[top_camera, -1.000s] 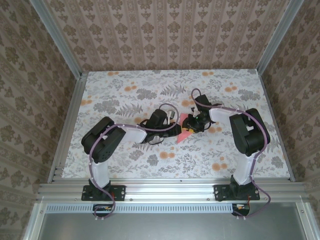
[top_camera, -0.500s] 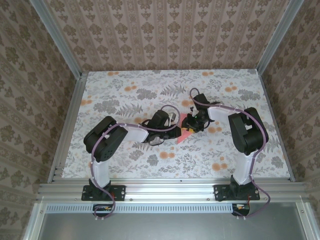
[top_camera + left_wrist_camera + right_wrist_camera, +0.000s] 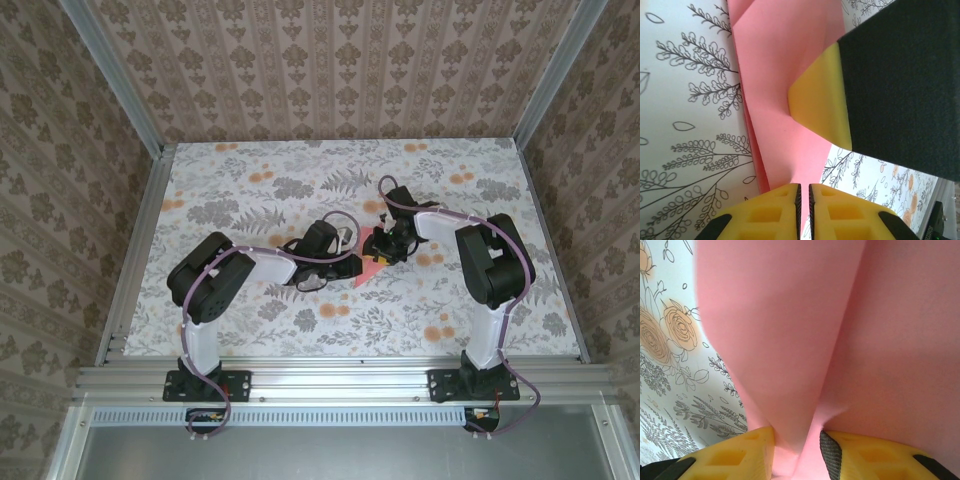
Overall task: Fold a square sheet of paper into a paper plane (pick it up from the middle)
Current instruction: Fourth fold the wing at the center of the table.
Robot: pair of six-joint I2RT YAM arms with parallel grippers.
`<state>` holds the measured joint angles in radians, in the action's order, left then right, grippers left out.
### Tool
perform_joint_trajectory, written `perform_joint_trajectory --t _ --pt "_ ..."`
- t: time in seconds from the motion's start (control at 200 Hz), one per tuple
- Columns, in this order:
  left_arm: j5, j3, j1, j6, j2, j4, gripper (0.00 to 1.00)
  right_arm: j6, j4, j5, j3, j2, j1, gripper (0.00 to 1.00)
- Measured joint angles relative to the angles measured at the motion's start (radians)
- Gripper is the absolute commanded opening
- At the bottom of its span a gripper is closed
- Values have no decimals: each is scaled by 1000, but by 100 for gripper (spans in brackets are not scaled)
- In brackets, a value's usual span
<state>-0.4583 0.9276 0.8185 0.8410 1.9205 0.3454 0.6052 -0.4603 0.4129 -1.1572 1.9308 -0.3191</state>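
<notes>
Currently: one part-folded pink sheet of paper (image 3: 368, 268) at middle of table (image 3: 250, 170). Two pincers at it: left pincer (image 3: 804, 192) nearly together, empty, over sheet; right pincer (image 3: 797, 442) part open, resting on folded sheet.

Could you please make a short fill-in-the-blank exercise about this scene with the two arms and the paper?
1. The paper on the table is ____ in colour.
2. In the top view, the paper sits ____ the left gripper and the right gripper.
3. In the right wrist view, the fingertips standing apart on the paper are ____ in colour.
Missing words: pink; between; yellow.
</notes>
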Motion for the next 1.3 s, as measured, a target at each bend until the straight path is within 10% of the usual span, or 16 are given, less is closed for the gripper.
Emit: perform_joint_trajectory --t 1.3 --pt "0 -48 44 -31 -38 0 20 79 -16 -43 -9 11 -6 34"
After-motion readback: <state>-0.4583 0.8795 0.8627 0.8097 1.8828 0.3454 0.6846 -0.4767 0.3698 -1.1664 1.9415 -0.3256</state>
